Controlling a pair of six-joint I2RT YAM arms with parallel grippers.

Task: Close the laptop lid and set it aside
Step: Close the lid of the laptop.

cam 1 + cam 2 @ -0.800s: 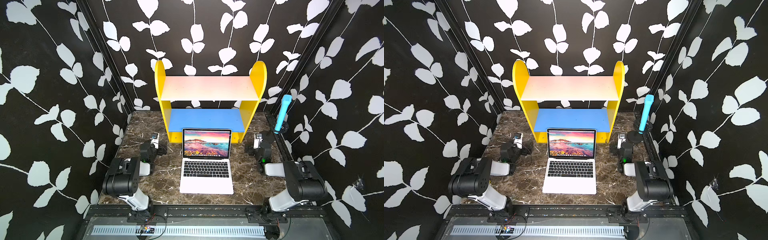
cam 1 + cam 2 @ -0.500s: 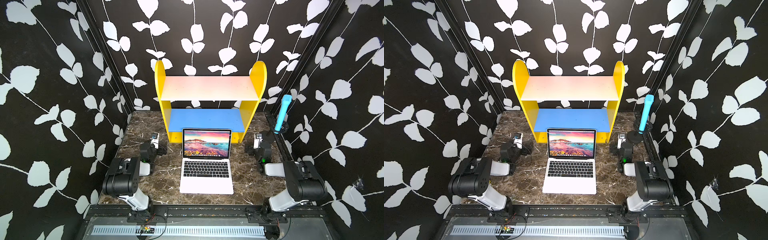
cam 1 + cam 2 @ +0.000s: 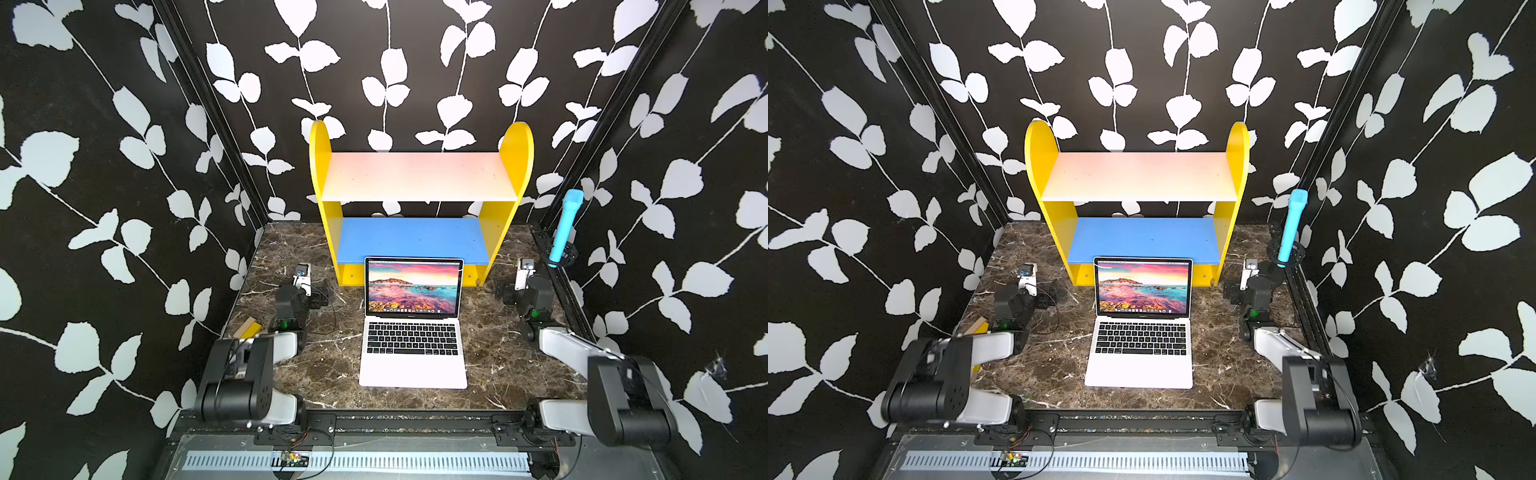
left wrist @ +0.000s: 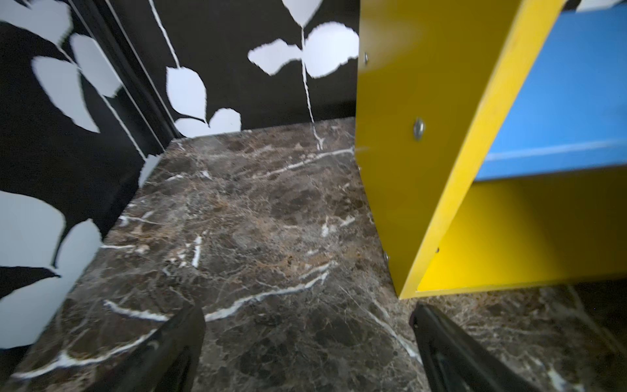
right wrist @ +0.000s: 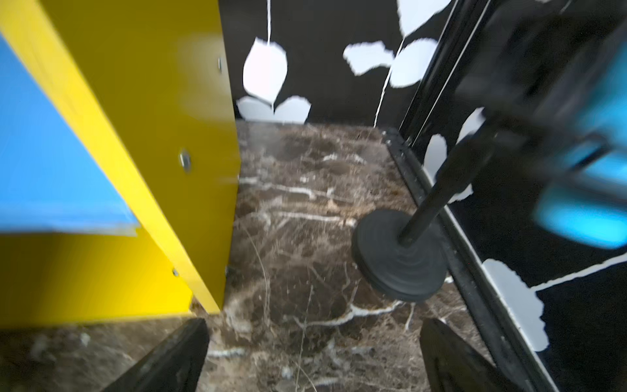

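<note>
The laptop sits open in the middle of the marble table, silver-white with black keys. Its laptop lid stands upright, the screen showing a pink-and-teal coast, just in front of the shelf. My left gripper rests low on the table left of the lid, open, with only marble between its fingers. My right gripper rests right of the lid, also open with nothing in it. Neither touches the laptop, which shows in neither wrist view.
A yellow shelf with a pale pink top board and a blue lower board stands behind the laptop. A blue microphone on a black stand is at the right wall. A small wooden block lies by the left arm.
</note>
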